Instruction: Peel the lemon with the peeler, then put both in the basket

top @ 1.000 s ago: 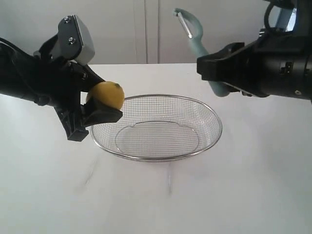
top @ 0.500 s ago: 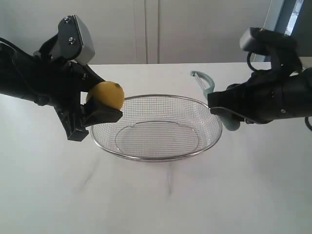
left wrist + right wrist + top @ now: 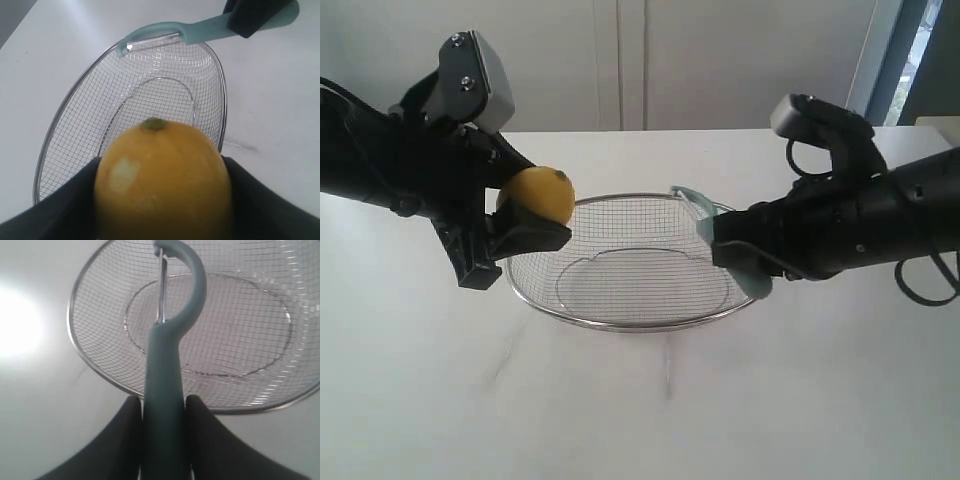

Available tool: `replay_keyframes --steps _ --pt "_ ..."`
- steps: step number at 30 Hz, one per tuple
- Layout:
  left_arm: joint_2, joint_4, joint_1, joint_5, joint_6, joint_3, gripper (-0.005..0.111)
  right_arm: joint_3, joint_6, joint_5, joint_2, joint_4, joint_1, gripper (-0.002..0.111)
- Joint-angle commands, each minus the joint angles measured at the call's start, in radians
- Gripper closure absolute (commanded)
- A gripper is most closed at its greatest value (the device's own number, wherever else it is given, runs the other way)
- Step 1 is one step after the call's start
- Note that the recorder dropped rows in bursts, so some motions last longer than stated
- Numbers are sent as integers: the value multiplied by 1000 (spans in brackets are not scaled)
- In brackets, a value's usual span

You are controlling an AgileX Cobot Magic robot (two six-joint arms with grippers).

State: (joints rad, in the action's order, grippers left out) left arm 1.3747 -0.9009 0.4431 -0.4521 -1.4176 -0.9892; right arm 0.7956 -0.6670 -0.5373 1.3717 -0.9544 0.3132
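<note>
Two-arm workspace on a white table (image 3: pixel 640 420), with an oval wire-mesh basket (image 3: pixel 620 322) at centre.

Left: the left gripper (image 3: pixel 520 205) holds the lemon (image 3: pixel 542 192) in the air, beside and above the basket's left rim. Its fingers (image 3: pixel 65 210) are clamped on opposite sides of the fruit. In the left wrist view, the lemon (image 3: pixel 162 175) points its nubby green tip towards the basket (image 3: pixel 222 95), and a pale patch shows on its skin.

Right: the right gripper (image 3: pixel 730 245) reaches over the basket's right side, its fingers (image 3: pixel 125 440) pressed against both sides of the teal handle of the peeler (image 3: pixel 748 275). The handle slants from near right to far left, so the looped blade head sits over the far right part of the mesh. The right wrist view shows the peeler (image 3: pixel 165 390) extending over the basket (image 3: pixel 75 340) interior. Whether the head touches the wire cannot be told.
</note>
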Motion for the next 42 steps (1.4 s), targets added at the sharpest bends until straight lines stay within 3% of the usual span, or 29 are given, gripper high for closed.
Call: replay_keyframes --steps 1,23,42 --pt "-14 -25 -2 -10 8 1 107 5 -72 7 -1 -86 31 108" --pt "-14 -25 -2 -10 8 1 107 5 -290 18 99 -433 219 108" --pt "-14 -25 -2 16 8 1 107 5 -381 -42 97 -583 228 108"
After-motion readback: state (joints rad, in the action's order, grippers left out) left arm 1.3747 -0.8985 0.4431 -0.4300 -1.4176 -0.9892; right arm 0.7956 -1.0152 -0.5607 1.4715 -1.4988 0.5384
